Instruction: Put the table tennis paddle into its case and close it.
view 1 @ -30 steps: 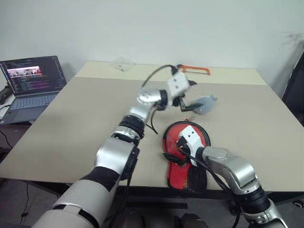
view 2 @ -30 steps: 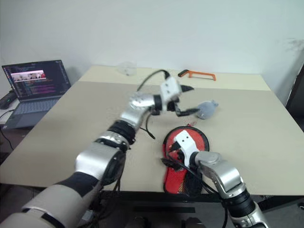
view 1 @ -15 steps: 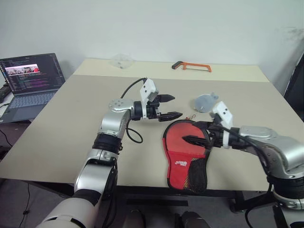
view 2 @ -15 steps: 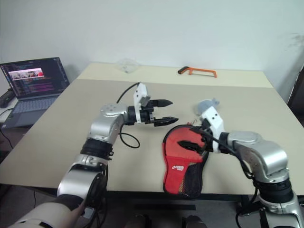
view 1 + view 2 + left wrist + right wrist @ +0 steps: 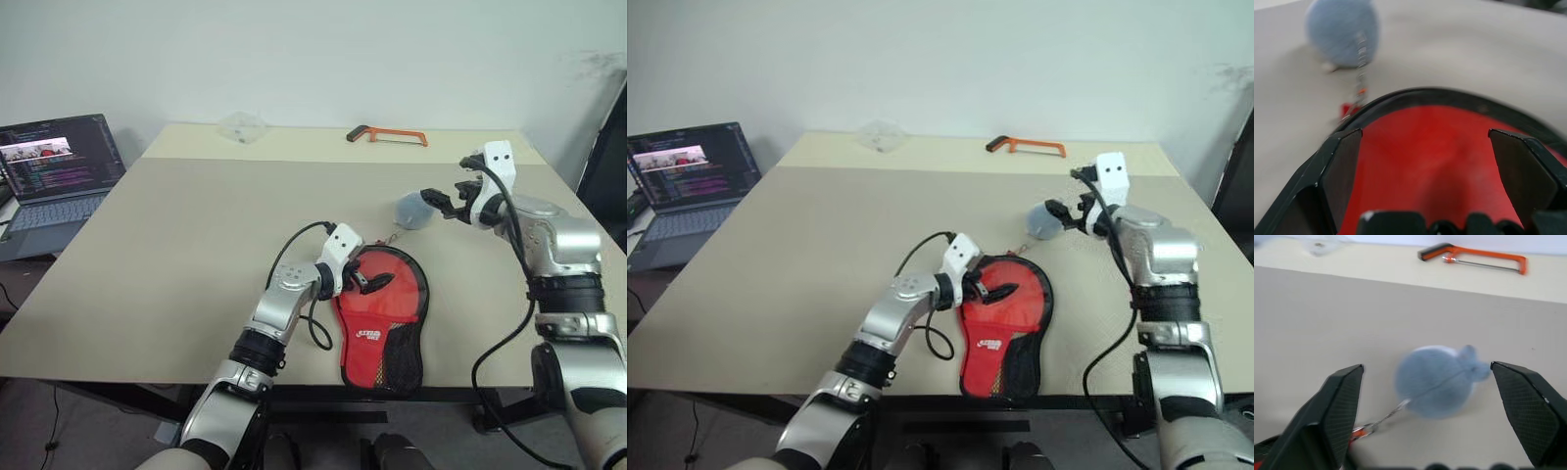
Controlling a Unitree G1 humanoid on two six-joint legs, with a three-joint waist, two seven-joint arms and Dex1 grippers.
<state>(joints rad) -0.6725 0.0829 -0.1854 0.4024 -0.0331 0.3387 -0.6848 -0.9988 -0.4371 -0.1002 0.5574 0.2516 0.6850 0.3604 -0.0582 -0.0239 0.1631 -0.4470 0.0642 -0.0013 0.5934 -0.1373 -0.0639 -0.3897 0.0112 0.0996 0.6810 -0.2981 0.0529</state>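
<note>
Case (image 5: pixel 384 315) at near table edge, red side up, paddle presumably inside. Left gripper (image 5: pixel 370 283) wide, low over its round end. Right gripper (image 5: pixel 438 203) wide, empty, by plush ball (image 5: pixel 412 211). Pin case, find zip pull.

A soft red paddle-shaped zip case (image 5: pixel 1004 318) with black trim and a black mesh panel lies flat near the tabletop's (image 5: pixel 813 235) front edge. A chain joins it to a pale grey-blue plush ball (image 5: pixel 1042 222) lying further in. The left gripper (image 5: pixel 993 291) rests over the case's round part, jaws spread. The right gripper (image 5: pixel 1065 212) hovers beside the plush ball, jaws apart. An orange-framed hacksaw (image 5: pixel 1024 146) lies near the far edge.
</note>
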